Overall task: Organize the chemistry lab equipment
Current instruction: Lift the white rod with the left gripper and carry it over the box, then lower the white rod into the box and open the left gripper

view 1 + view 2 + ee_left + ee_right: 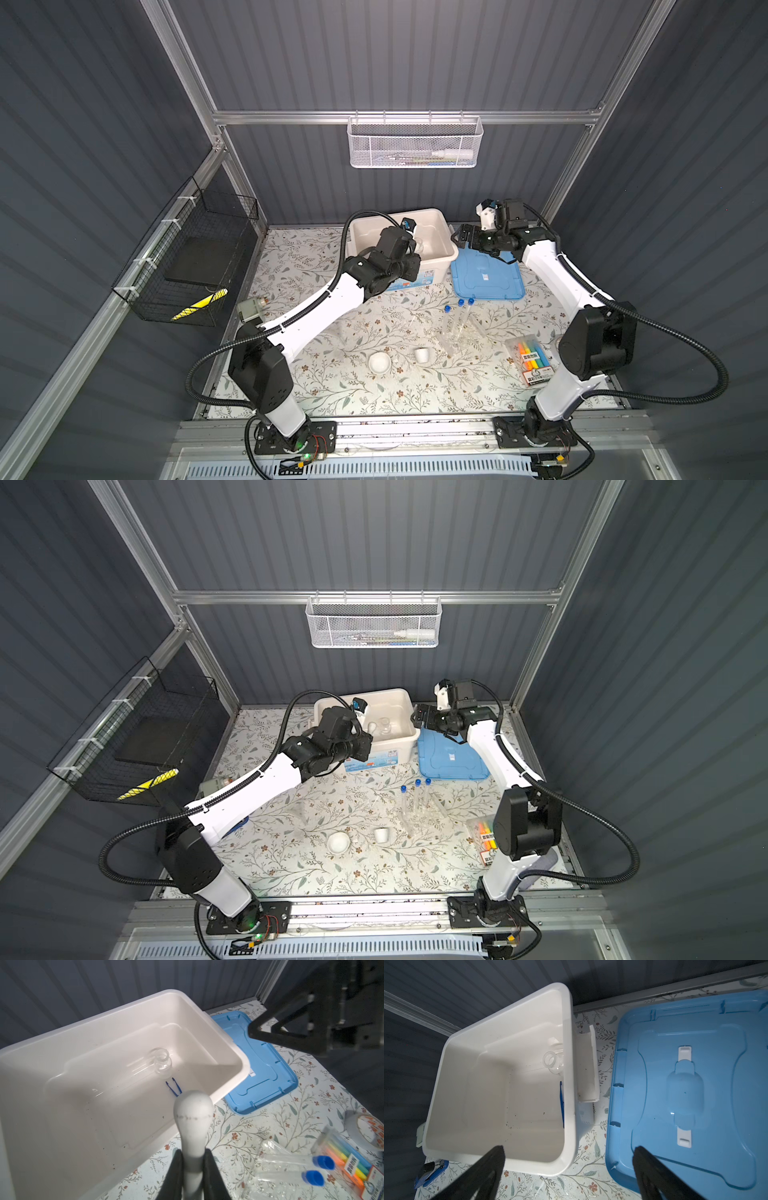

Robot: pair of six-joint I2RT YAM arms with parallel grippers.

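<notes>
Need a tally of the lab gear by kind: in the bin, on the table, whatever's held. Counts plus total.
Clear blue-capped test tubes: 3
Clear plastic rack: 1
Small clear glass flask: 1
White mortar bowl: 1
White pestle: 1
Small white cup: 1
Blue tweezers: 1
Total: 9

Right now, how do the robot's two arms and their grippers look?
The left arm and right arm have white shells, black joint housings and black ribbed cable hoses. The left gripper and right gripper have black tapering fingers.
</notes>
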